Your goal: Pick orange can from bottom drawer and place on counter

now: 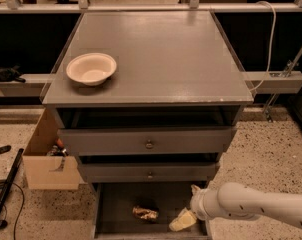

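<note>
"One view, looking down at the front of the cabinet. What is on top?"

"Its counter (161, 49) fills the upper middle of the frame, grey and slightly glossy. A cream bowl (91, 68) stands upright near the counter's left front corner."

"And below that?"

"Three grey drawers. The upper drawer (191, 142) and the middle drawer (116, 173) each carry a round knob at the centre. The bottom drawer (116, 209) is pulled out at the lower edge of the frame, showing its dark floor."

"Where is the orange can?"

"The orange can (145, 213) lies on its side on that floor, roughly mid-drawer, shiny and crumpled."

"The gripper?"

"The gripper (182, 220) is down inside the bottom drawer, in its right part, just beside the can and to the can's right. A strip of dark floor shows between them, so they are apart. It is spread wide open. Its white arm (256, 209) comes in from the lower right corner."

"Anything around the cabinet?"

"A cardboard box (46, 169) sits against the cabinet's left side, on the speckled floor (271, 149). A white cable (268, 39) hangs at the upper right."
</note>
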Controlling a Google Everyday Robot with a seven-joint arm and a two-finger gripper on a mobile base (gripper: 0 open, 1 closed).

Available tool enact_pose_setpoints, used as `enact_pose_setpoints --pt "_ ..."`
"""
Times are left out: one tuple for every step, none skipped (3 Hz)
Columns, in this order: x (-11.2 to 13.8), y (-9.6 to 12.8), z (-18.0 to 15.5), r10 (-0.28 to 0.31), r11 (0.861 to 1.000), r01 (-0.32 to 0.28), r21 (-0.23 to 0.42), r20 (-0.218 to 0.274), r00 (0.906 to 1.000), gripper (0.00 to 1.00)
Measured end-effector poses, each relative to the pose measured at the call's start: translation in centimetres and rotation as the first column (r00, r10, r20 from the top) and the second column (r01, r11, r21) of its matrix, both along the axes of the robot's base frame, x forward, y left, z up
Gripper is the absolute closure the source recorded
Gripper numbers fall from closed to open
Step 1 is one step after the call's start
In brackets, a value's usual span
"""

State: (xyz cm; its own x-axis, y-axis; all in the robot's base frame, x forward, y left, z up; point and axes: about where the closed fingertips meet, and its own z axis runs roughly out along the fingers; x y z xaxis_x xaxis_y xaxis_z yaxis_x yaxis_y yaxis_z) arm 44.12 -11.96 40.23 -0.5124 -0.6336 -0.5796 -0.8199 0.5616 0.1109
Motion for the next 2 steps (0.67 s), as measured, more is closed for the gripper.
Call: enact_pose_setpoints --pt "0.81 -2.35 -3.6 -0.04 0.999 0.04 -0.036 -0.002 0.9992 0.0" --pt "0.81 -2.34 -3.61 -0.04 0.999 0.04 -0.036 -0.002 0.9992 0.0"
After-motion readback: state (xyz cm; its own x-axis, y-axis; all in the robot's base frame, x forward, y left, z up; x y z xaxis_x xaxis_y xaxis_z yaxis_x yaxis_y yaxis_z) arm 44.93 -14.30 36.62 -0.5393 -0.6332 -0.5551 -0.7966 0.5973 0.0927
